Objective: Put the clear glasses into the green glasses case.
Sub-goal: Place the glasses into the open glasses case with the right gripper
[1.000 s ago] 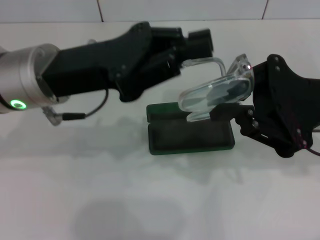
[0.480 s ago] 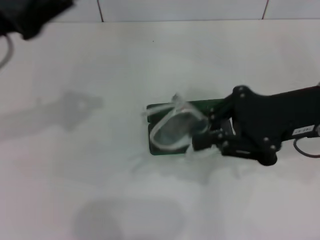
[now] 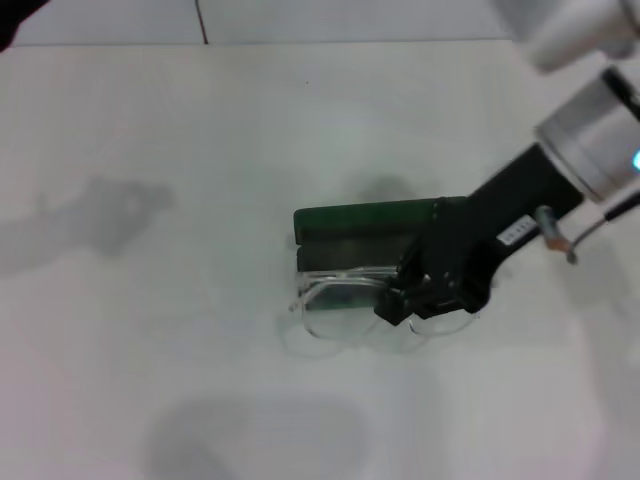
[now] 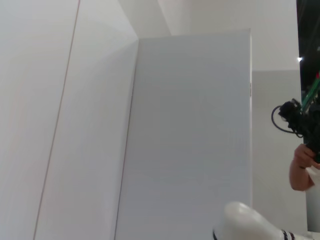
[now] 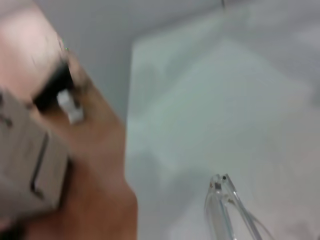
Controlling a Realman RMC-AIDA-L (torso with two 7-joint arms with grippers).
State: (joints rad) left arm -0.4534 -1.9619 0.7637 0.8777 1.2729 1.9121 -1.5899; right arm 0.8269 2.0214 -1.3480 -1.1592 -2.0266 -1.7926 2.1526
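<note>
The green glasses case (image 3: 362, 216) lies open in the middle of the white table, lid toward the back and dark lining (image 3: 345, 250) showing. The clear glasses (image 3: 340, 300) are held in the air above the front part of the case, and their lens overhangs its front edge. My right gripper (image 3: 405, 300) comes in from the right, shut on the glasses near their middle and holding them up. The right wrist view shows only one end of the clear glasses (image 5: 220, 200), with two clear bars side by side. Only a dark sliver of the left arm (image 3: 12, 14) shows at the top left corner; its gripper is out of view.
The white table (image 3: 180, 330) spreads wide to the left of and in front of the case. A tiled wall edge (image 3: 300, 20) runs along the back. The left wrist view faces white wall panels (image 4: 190, 130), with a person's hand (image 4: 302, 167) at its edge.
The right gripper has lowered the glasses toward the case, still well above its front part. The left arm has pulled away to the top left corner.
</note>
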